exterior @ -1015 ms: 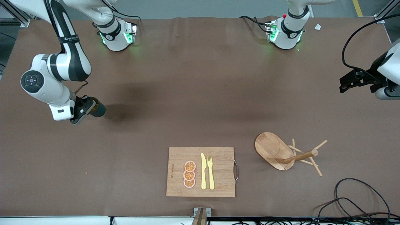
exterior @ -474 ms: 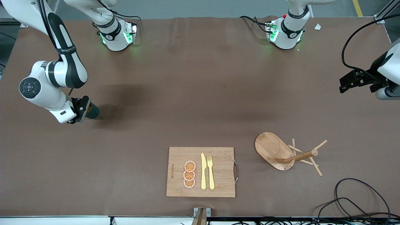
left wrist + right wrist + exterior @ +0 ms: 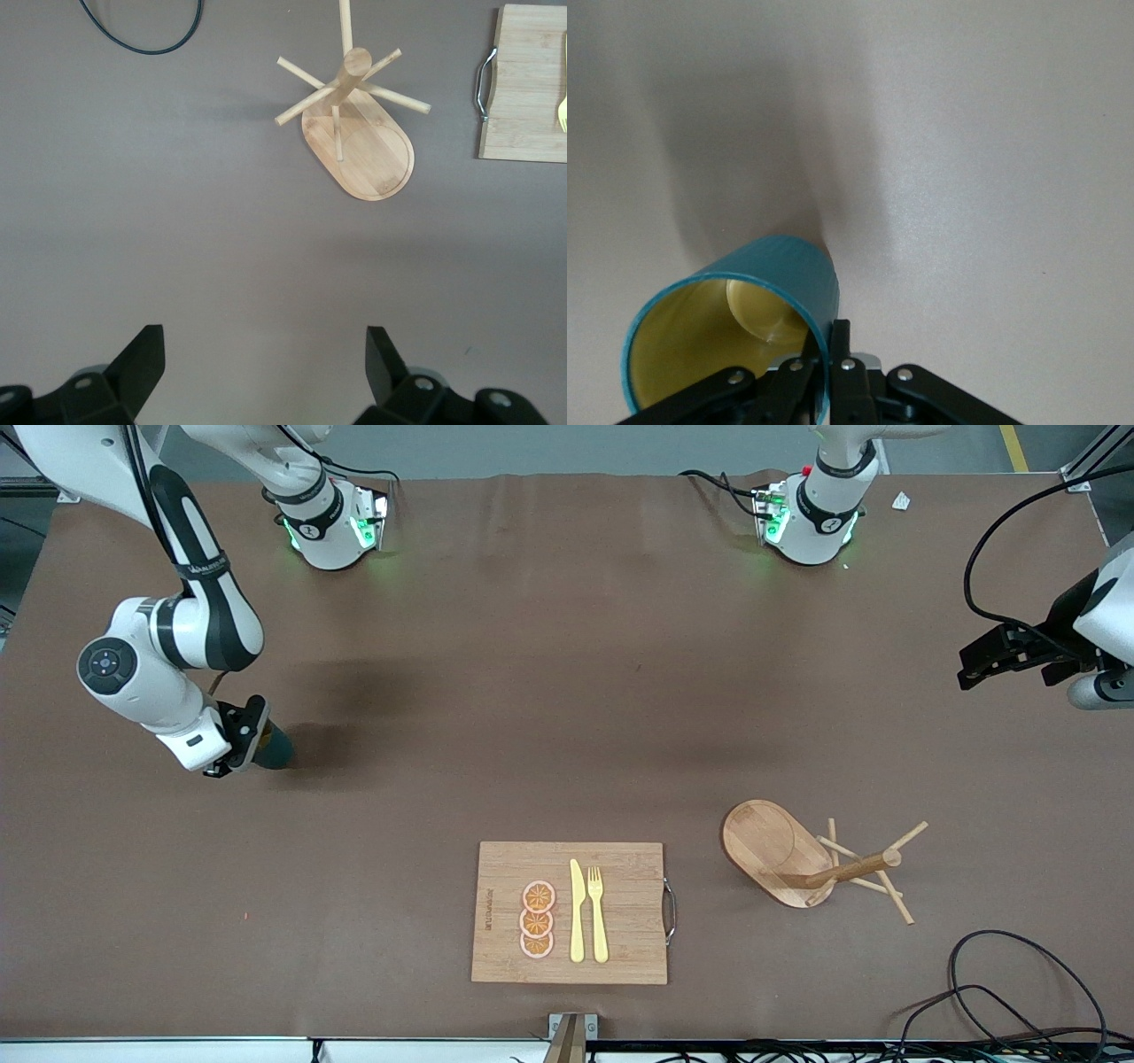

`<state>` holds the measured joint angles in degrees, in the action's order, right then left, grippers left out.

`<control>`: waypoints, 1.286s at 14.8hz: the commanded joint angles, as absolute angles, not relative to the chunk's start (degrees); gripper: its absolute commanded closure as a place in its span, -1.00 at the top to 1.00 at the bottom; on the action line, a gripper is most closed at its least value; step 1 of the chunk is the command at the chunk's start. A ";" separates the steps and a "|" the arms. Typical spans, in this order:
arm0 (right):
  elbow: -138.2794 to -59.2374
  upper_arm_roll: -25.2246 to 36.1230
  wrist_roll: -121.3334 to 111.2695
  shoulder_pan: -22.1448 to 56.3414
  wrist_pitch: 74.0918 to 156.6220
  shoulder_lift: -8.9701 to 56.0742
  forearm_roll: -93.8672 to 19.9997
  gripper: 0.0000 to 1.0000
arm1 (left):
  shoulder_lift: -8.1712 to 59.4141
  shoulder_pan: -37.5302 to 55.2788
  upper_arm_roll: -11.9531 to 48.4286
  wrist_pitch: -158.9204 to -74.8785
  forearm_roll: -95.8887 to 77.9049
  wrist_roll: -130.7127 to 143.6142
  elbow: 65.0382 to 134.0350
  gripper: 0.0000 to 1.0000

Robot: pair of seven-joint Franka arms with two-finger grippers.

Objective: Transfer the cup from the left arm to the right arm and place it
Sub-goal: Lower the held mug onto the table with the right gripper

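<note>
The cup (image 3: 275, 749), dark teal with a tan-yellow inside, is held in my right gripper (image 3: 255, 744) low over the table toward the right arm's end. In the right wrist view the cup (image 3: 775, 279) is tilted, and my right gripper (image 3: 827, 343) is shut on its rim, with one finger inside and one outside. The handle is hidden. I cannot tell whether the cup's base touches the table. My left gripper (image 3: 973, 666) waits open and empty over the left arm's end of the table. It also shows in the left wrist view (image 3: 264, 347).
A wooden cutting board (image 3: 620, 948) with orange slices (image 3: 537, 921), a yellow knife (image 3: 577, 912) and a yellow fork (image 3: 598, 912) lies near the front edge. A wooden mug tree (image 3: 802, 859) stands upright beside it (image 3: 354, 133). A black cable (image 3: 1019, 974) loops at the corner.
My right gripper with the cup shifted slightly toward the right arm's end, then back and a little nearer the front camera. The left arm has barely moved.
</note>
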<state>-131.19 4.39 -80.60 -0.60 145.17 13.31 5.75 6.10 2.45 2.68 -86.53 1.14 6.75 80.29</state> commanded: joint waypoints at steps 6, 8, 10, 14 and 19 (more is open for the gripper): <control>-132.89 4.04 -81.21 -1.23 147.22 12.92 6.06 1.00 | 5.54 2.02 2.81 -86.57 0.18 6.94 80.68 1.00; -132.80 3.96 -80.60 -1.14 146.08 12.57 5.98 1.00 | 5.62 2.11 2.81 -86.57 0.18 6.94 80.68 1.00; -131.41 3.96 -76.58 -1.05 141.01 11.69 5.98 1.00 | 5.63 2.20 2.81 -86.57 0.18 6.94 80.68 1.00; -126.84 3.87 -64.03 -0.88 129.76 8.53 2.92 1.00 | 5.62 2.20 2.81 -86.57 0.18 6.94 80.68 1.00; -118.06 3.96 -45.47 -0.18 115.08 6.15 -0.44 1.00 | 5.62 2.02 2.81 -86.57 0.18 6.68 80.60 1.00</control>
